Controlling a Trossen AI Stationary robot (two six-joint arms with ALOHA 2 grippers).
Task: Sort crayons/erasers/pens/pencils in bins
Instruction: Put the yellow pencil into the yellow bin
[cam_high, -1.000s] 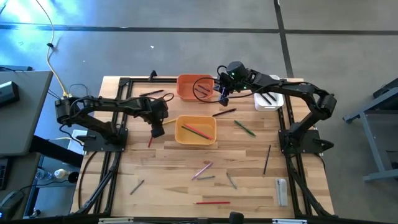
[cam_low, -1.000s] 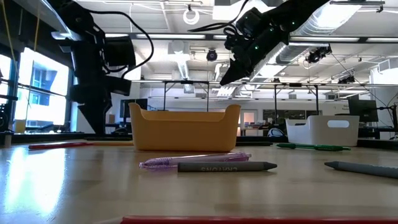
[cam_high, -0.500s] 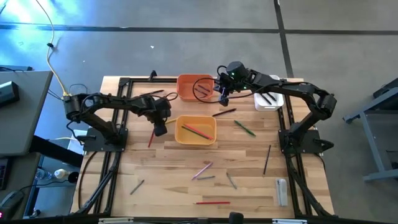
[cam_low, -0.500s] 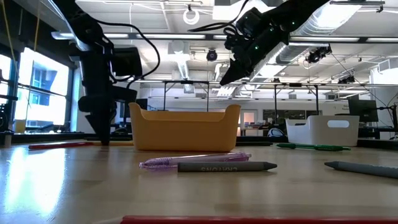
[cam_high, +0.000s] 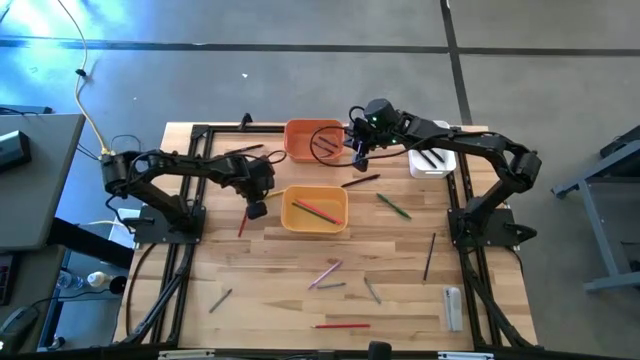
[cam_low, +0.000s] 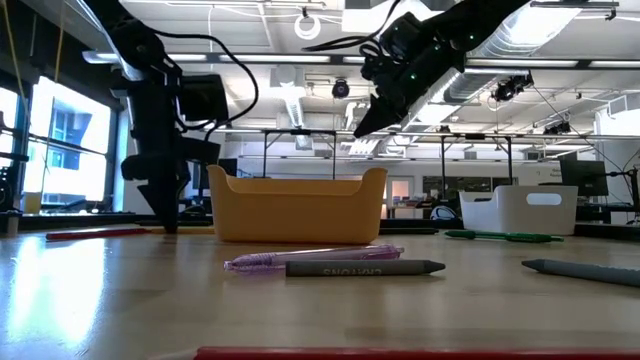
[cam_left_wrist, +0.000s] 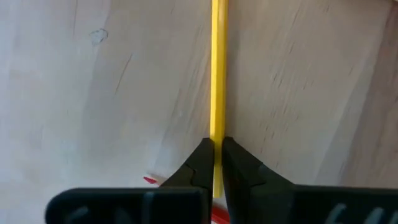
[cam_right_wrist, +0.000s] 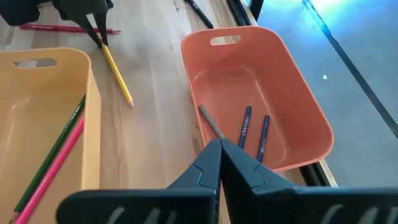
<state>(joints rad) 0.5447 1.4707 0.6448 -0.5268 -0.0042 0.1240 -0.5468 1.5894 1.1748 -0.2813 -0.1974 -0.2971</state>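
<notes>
The left claw (cam_high: 256, 211) is lowered to the pale wooden table (cam_high: 270, 280) just left of the yellow-orange rectangular plastic bin (cam_high: 315, 209), its two dark fingers (cam_left_wrist: 200, 167) pressed onto one end of a thin yellow pencil (cam_left_wrist: 218, 74) that lies flat on the boards. In the right wrist view that pencil (cam_right_wrist: 117, 73) runs along the table beside the yellow-orange bin's (cam_right_wrist: 43, 68) wall, with a red pencil (cam_right_wrist: 65, 28) lying just beyond the left claw (cam_right_wrist: 94, 28). The right claw (cam_high: 361, 155) hangs above the right edge of the orange rectangular plastic bin (cam_high: 312, 139) at the far side of the table, its fingers (cam_right_wrist: 211, 163) pressed together with nothing visible between them. Inside the orange bin (cam_right_wrist: 298, 99) lie two blue crayons (cam_right_wrist: 244, 127) and a thin grey stick (cam_right_wrist: 211, 121); the yellow-orange bin holds a green pencil (cam_right_wrist: 53, 151) and a pink one (cam_right_wrist: 53, 171) side by side. A narrower white plastic bin (cam_high: 432, 160) with dark pens sits near the right arm. Loose sticks are scattered over the near half of the table, among them a translucent purple pen (cam_low: 312, 258) touching a grey crayon (cam_low: 365, 268), and a green pen (cam_high: 393, 206) right of the yellow-orange bin.
</notes>
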